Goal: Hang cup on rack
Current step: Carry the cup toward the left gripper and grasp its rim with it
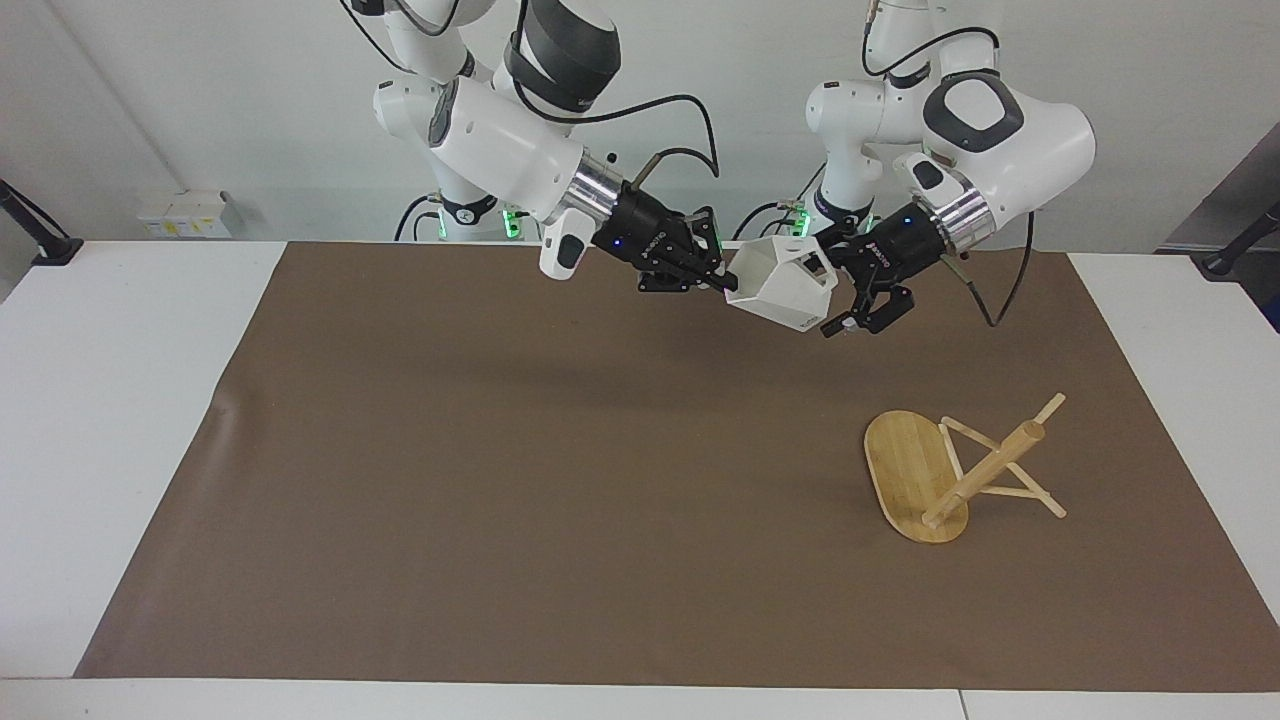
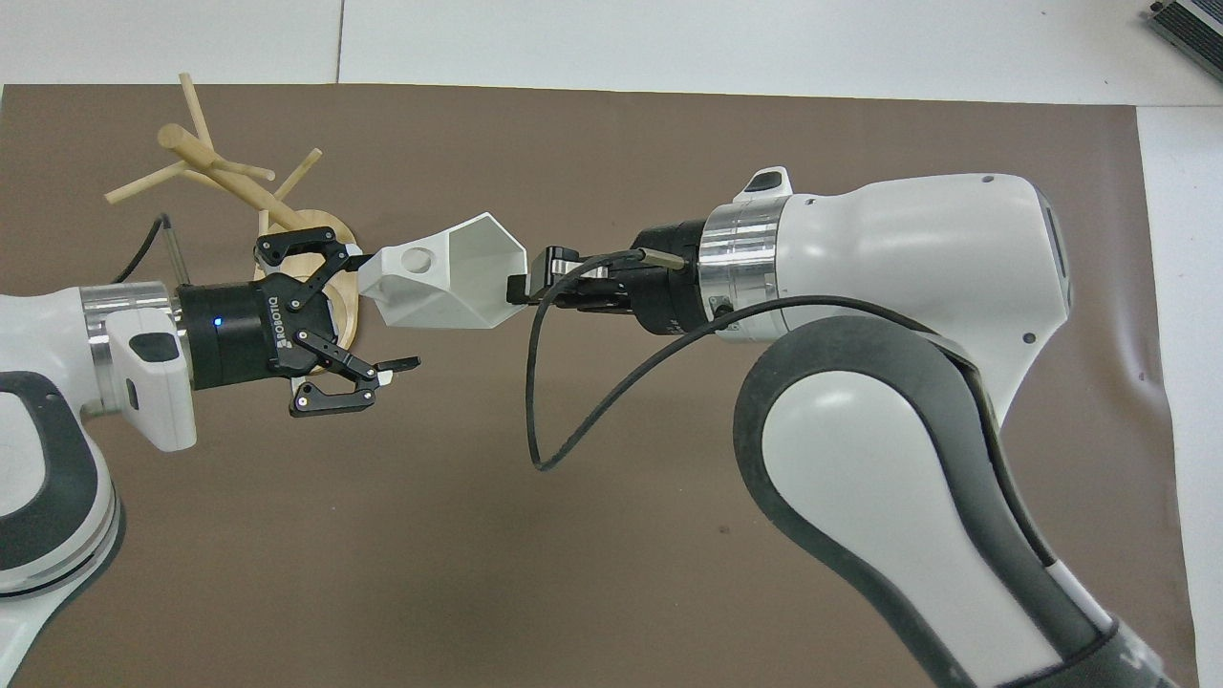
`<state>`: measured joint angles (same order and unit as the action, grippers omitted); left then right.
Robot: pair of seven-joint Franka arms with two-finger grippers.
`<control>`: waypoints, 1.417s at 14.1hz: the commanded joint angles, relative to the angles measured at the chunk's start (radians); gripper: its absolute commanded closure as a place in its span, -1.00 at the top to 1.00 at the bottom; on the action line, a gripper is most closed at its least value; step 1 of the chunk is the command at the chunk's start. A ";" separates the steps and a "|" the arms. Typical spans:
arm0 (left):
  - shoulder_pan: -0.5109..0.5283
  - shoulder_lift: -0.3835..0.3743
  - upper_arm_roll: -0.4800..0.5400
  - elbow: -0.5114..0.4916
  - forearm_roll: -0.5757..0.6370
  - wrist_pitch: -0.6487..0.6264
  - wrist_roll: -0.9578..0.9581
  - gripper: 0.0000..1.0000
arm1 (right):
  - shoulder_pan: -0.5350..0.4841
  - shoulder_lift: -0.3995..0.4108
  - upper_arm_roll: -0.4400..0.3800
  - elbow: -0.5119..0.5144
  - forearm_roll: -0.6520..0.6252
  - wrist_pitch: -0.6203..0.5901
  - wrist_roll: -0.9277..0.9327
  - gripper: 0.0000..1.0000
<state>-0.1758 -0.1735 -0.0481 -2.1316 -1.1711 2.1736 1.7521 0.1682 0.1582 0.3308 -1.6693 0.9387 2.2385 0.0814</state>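
The white faceted cup (image 1: 782,285) hangs in the air over the brown mat, tilted on its side. My right gripper (image 1: 722,280) is shut on its rim, as the overhead view (image 2: 521,287) shows too. My left gripper (image 1: 832,292) is open at the cup's handle end, one finger beside the handle (image 2: 413,260); it also shows in the overhead view (image 2: 375,311). The bamboo rack (image 1: 960,475) stands upright toward the left arm's end, its oval base (image 1: 900,465) flat on the mat and its post (image 2: 215,177) rising from it.
The brown mat (image 1: 520,480) covers most of the white table (image 1: 110,420). A black cable (image 2: 564,420) loops from the right wrist. The left gripper partly hides the rack's base (image 2: 342,311) in the overhead view.
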 commanded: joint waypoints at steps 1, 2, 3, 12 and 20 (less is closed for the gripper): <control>-0.016 0.005 0.008 0.009 -0.030 0.021 0.018 1.00 | -0.010 -0.002 0.007 -0.009 0.043 0.015 -0.035 -1.00; -0.014 0.006 0.008 0.012 -0.028 0.020 0.018 1.00 | -0.010 -0.002 0.007 -0.009 0.045 0.015 -0.035 -1.00; -0.016 0.006 0.008 0.019 -0.028 0.017 0.018 1.00 | -0.010 -0.002 0.007 -0.009 0.046 0.015 -0.035 -1.00; -0.030 0.097 0.002 0.108 -0.019 -0.003 0.010 1.00 | -0.010 -0.002 0.007 -0.009 0.046 0.015 -0.035 -1.00; -0.017 0.078 0.011 0.107 -0.027 -0.077 0.010 1.00 | -0.010 -0.002 0.007 -0.009 0.046 0.015 -0.035 -1.00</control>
<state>-0.1940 -0.0855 -0.0503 -2.0275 -1.1797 2.1270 1.7520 0.1675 0.1583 0.3308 -1.6707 0.9422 2.2393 0.0814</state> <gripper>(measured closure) 0.000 0.960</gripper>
